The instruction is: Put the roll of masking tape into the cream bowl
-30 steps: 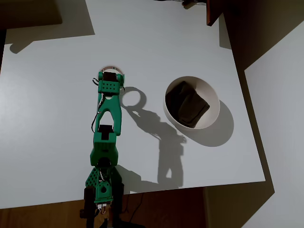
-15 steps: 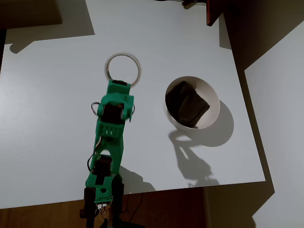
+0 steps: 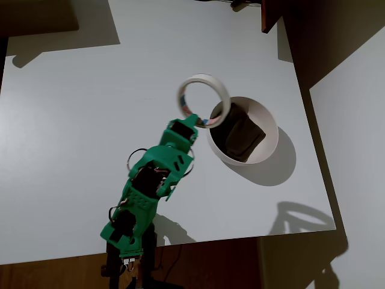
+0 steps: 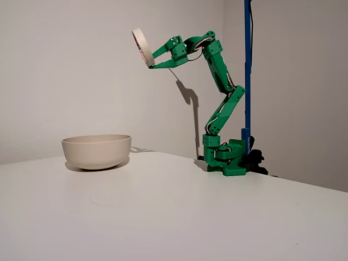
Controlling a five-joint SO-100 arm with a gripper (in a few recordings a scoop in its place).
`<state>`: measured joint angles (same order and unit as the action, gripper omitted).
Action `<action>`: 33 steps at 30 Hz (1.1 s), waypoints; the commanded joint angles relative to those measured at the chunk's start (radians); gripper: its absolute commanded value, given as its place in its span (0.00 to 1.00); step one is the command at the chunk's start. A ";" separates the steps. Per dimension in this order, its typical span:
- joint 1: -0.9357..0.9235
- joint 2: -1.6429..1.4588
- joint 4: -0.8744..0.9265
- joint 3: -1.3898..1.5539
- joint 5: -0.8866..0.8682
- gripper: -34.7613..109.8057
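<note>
High above the table, the green arm's gripper (image 3: 194,122) (image 4: 151,61) is shut on the rim of the roll of masking tape (image 3: 203,80) (image 4: 142,47), an off-white ring held on edge with reddish marks inside. In the overhead view the ring hangs just left of the cream bowl (image 3: 269,124), overlapping its left rim. The fixed view shows the bowl (image 4: 97,150) on the table far below and left of the tape. A dark brown cloth lump (image 3: 239,132) lies inside the bowl.
The white table (image 3: 72,132) is open to the left and behind the arm. The arm's base (image 4: 226,157) is clamped at the table's edge beside a blue pole (image 4: 247,65). A brown post (image 3: 271,15) stands at the far corner.
The arm has lifted the tape higher and swung it right, from the middle of the table to beside the bowl's left rim. The ring now looks larger and higher.
</note>
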<state>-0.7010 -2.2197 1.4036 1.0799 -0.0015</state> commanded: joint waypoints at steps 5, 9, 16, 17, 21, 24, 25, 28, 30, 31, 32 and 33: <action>-0.201 0.344 -0.089 -0.299 0.028 0.18; -0.250 0.555 -0.097 -0.488 0.041 0.18; -0.287 0.764 -0.172 -0.537 0.083 0.18; -0.290 0.790 -0.179 -0.540 0.089 0.18; -0.302 0.908 -0.172 -0.591 0.115 0.18; -0.307 0.974 -0.153 -0.626 0.135 0.18; -0.307 0.986 -0.152 -0.626 0.141 0.18; -0.304 1.011 -0.132 -0.627 0.158 0.18; -0.301 1.025 -0.120 -0.627 0.163 0.18; -0.301 1.029 -0.117 -0.627 0.163 0.18; -0.301 1.035 -0.114 -0.629 0.163 0.18; -0.302 1.040 -0.109 -0.629 0.163 0.18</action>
<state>-0.9925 -1.1367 1.2717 0.5354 0.1519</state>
